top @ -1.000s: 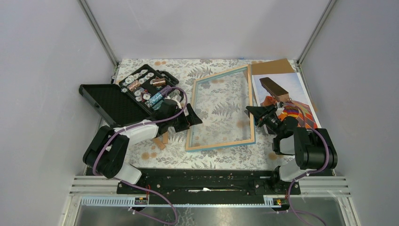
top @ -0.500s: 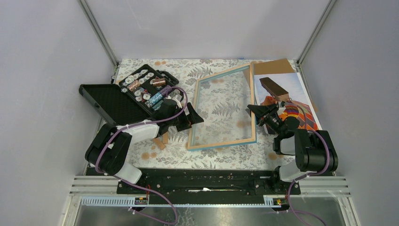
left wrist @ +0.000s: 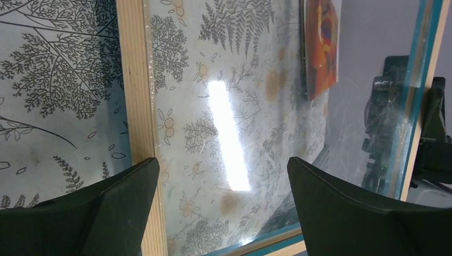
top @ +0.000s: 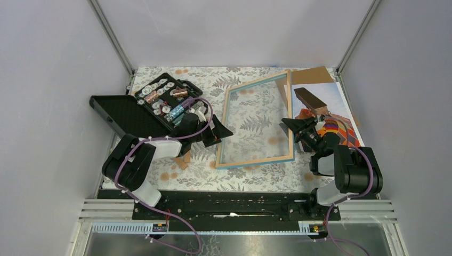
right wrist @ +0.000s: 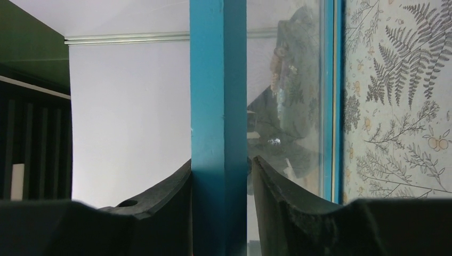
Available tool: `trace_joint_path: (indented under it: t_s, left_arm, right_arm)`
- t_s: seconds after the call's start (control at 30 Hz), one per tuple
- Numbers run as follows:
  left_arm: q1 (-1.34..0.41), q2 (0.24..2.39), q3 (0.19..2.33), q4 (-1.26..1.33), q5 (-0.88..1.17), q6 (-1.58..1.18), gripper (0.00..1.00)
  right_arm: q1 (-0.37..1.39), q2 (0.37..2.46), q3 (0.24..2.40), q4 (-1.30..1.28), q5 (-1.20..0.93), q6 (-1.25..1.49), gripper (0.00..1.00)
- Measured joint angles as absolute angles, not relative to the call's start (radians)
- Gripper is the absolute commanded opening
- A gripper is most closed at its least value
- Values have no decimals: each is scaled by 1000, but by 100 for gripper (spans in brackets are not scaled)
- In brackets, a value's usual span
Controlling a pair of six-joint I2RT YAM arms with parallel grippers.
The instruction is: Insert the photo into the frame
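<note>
The frame point(top: 250, 160) stands tilted on the patterned cloth, its right rim lifted and its wood back facing up. My right gripper point(top: 293, 125) is partly open around that right rim. In the right wrist view the blue rim point(right wrist: 218, 80) stands upright between the fingers of the right gripper point(right wrist: 221, 170). My left gripper point(top: 216, 130) hangs open over the frame's left rim, near its lower corner. In the left wrist view the left gripper point(left wrist: 224, 176) straddles the wood rim point(left wrist: 136, 80) and the pane with nothing held. The photo point(top: 333, 106) lies face up at the right, seen through the glass as the photo point(left wrist: 322, 42).
A brown backing board point(top: 312, 76) lies under the photo's far end. An open black case point(top: 160, 98) of small parts sits at the back left, its lid point(top: 125, 117) flat beside my left arm. Grey walls close in on both sides.
The frame has shifted a little to the right. My left gripper has crept right, following the frame's left rim.
</note>
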State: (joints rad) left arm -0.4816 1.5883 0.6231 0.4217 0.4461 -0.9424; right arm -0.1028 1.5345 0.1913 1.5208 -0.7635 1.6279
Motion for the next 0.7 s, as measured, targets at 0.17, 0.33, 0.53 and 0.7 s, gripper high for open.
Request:
trace_joint_path:
  t_s: [0.17,0.33,0.53,0.7]
  left_arm:
    - [-478,1606,611,482,456,-963,95]
    - [-479,1627,611,519,464,-978,96]
    - [-503,1672,611,611,467,-1009,96]
    - [-505,1702,600,689,466,-1048,95]
  right_arm:
    - [-104,1467,191,1433,-751,1552,54]
    - [-104,1313,210,1180,-744,1415,61]
    - [-105,1201,253,949,-731,1286,62]
    - [-112,1229,252,1003,-726,1303,53]
